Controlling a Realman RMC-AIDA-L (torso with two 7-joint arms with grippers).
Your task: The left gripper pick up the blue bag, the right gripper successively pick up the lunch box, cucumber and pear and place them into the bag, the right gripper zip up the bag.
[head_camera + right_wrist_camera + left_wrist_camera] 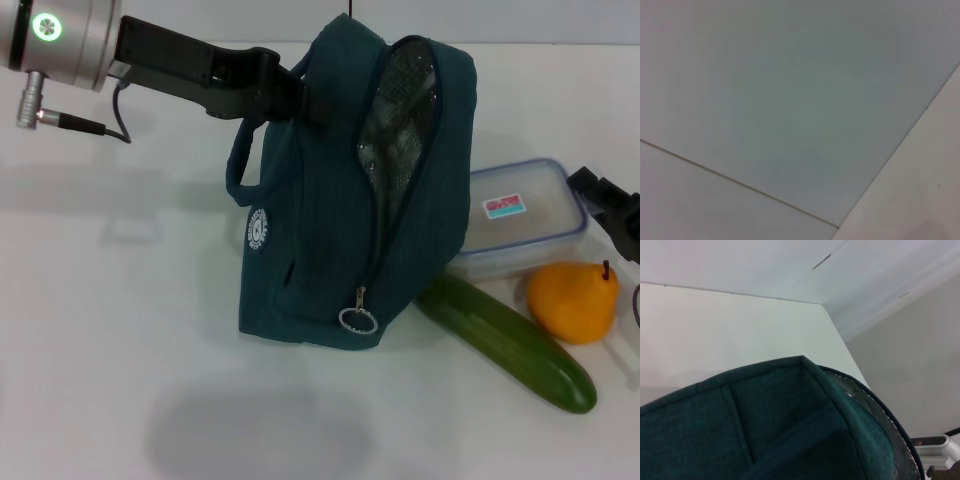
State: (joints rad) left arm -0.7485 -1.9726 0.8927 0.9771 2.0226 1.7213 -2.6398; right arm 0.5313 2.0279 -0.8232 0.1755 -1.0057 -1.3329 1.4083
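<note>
While the left gripper (298, 95) reached in from the left side of the white table (110, 300), its fingers were clamped on the upper edge of the blue bag (310, 250), apparently to keep the bag standing and its mouth held up for loading. The bag stood near the middle of the table, tilted a little, one loop handle (237, 165) hanging on its left. Its zip was undone, so the foil lining (395, 130) showed through the opening that faced right, and the ring pull (357, 320) hung low at the front corner. That opening looked turned toward the food on purpose.

Just right of the bag, the cucumber (510, 343) lay slantwise, one end tucked against the bag's base. Behind it the lunch box (522, 217) sat flat and closed, close to the bag. The pear (572, 300) rested in front of the box, beside the cucumber. At the far right edge the right gripper (612, 210) hovered just beside the box; whether its fingers were apart I cannot tell. Nothing appeared packed yet.
</note>
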